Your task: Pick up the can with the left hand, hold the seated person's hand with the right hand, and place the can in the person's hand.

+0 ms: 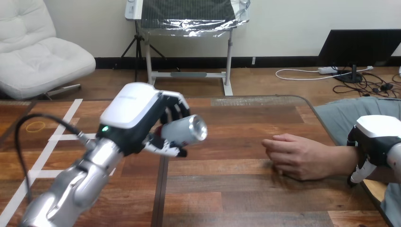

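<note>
L hand [135,108] grips can [187,129] – R hand [378,135] clasps person's wrist [344,161].

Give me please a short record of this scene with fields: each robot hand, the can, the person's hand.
left hand: raised over the table, fingers curled round the can
can: held on its side, off the table
person's hand: palm down on the table, apart from the can
right hand: over the person's wrist; grip cannot be told
can delivered: not yet
</note>
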Robot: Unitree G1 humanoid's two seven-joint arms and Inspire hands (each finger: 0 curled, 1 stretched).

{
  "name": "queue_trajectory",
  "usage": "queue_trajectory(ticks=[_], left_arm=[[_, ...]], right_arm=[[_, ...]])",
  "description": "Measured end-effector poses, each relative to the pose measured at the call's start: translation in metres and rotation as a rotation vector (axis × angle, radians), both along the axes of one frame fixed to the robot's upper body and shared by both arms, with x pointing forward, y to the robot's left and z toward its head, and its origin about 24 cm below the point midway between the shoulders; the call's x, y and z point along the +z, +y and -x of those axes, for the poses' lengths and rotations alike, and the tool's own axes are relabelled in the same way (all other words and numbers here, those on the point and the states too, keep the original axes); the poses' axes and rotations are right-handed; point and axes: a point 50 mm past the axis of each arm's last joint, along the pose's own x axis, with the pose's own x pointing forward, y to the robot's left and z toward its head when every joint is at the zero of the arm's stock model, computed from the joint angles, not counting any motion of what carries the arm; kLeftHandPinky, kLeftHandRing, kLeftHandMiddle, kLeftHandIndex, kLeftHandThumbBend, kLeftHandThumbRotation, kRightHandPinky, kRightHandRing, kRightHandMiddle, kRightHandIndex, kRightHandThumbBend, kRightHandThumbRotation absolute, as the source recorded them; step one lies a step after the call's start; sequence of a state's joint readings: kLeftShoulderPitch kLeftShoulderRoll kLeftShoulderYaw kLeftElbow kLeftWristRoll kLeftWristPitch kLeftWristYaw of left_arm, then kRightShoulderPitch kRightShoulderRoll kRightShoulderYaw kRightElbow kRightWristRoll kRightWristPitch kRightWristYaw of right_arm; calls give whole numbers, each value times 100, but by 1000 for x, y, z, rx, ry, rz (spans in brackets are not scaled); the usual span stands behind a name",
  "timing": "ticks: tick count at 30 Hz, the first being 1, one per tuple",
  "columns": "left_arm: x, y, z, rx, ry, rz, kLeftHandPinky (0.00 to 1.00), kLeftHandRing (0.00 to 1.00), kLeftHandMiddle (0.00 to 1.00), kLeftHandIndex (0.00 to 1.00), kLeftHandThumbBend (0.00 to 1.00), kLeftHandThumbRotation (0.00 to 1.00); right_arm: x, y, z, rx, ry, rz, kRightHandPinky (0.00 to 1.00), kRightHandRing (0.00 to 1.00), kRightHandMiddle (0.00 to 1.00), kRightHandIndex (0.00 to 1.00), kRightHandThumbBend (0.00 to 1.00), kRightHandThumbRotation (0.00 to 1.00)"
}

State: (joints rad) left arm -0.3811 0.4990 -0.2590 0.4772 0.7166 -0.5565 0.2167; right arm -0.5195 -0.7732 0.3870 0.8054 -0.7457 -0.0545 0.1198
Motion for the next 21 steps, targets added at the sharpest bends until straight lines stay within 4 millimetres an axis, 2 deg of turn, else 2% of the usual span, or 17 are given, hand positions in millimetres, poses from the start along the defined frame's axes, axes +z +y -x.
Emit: queue_trajectory(ticks=[7, 21], left_arm=[[4, -10, -6, -18, 22, 6, 34, 39, 46, 49, 63, 0], [9, -38, -15, -79, 64, 58, 32, 38, 45, 49, 64, 0]], right_arm=[[3, 1, 2, 14, -18, -11, 17, 24, 35, 40, 75, 0], [17, 4, 3, 59, -75, -33, 18, 25, 34, 38, 74, 0]])
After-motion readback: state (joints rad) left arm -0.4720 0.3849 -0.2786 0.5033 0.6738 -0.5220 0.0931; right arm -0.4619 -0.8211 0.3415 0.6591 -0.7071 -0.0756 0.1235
